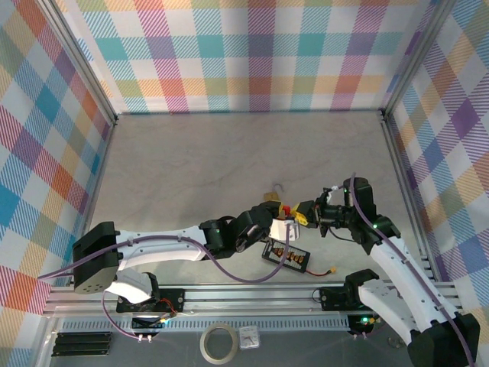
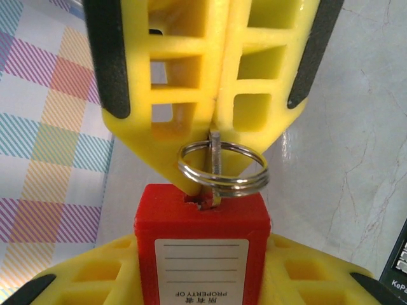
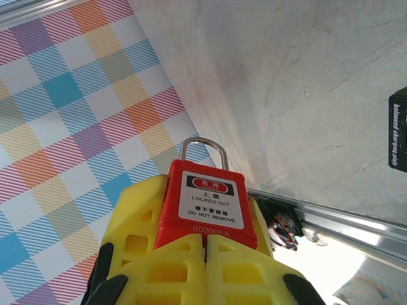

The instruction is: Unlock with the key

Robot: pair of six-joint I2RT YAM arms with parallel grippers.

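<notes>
Pale marbled table (image 1: 229, 153) is bordered by plaid walls (image 1: 244, 53). A thin, silvery metal key (image 2: 215, 143), threaded with a steel split ring (image 2: 254, 175), is pinched by the closed yellow latticed right fingers (image 2: 184, 95). Its long axis is aimed tip-first into the boxy red padlock (image 2: 202, 219), which is clamped by the left fingers (image 2: 95, 279).

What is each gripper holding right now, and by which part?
The left gripper clamps the red padlock by its body sides; the right gripper pinches the key by its head end, blade in the padlock's underside.
</notes>
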